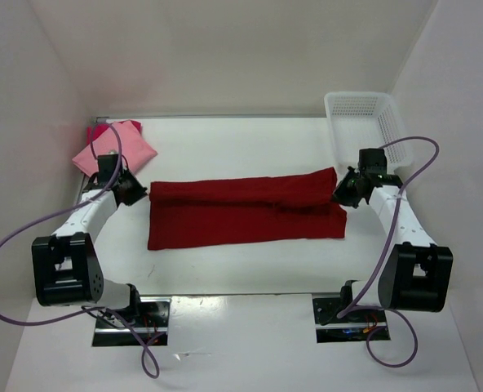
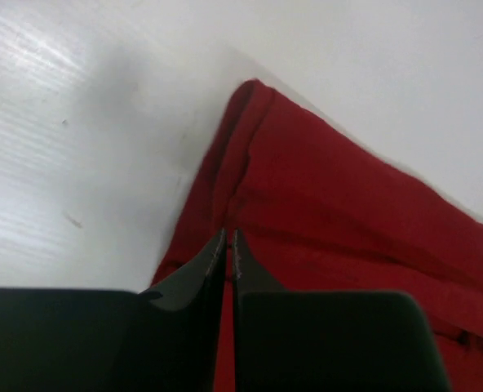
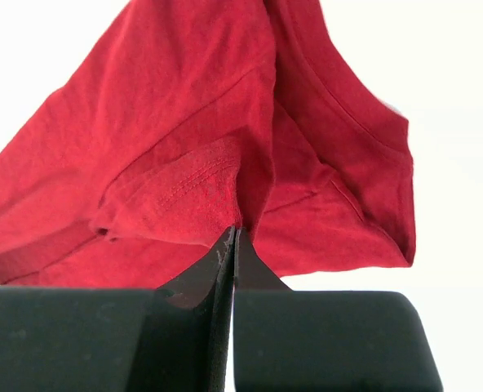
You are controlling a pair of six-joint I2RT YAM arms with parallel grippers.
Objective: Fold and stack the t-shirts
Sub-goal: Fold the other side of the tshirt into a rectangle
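Observation:
The dark crimson t-shirt [image 1: 245,214] lies folded into a long band across the middle of the table. My left gripper [image 1: 141,194] is at its left end. In the left wrist view its jaws [image 2: 229,234] stand only a sliver apart on a fold of the crimson cloth [image 2: 347,220], and red fills the slit. At the band's right end my right gripper [image 1: 339,194] is shut on a pinch of the same shirt [image 3: 184,122], with the fabric gathered up at its tips [image 3: 236,230]. The light pink t-shirt [image 1: 115,149] lies folded at the back left, on the magenta-red t-shirt [image 1: 100,130].
A white lattice basket [image 1: 364,122] stands at the back right, just behind my right arm. White walls close in the table on the left, back and right. Purple cables loop out from both arms.

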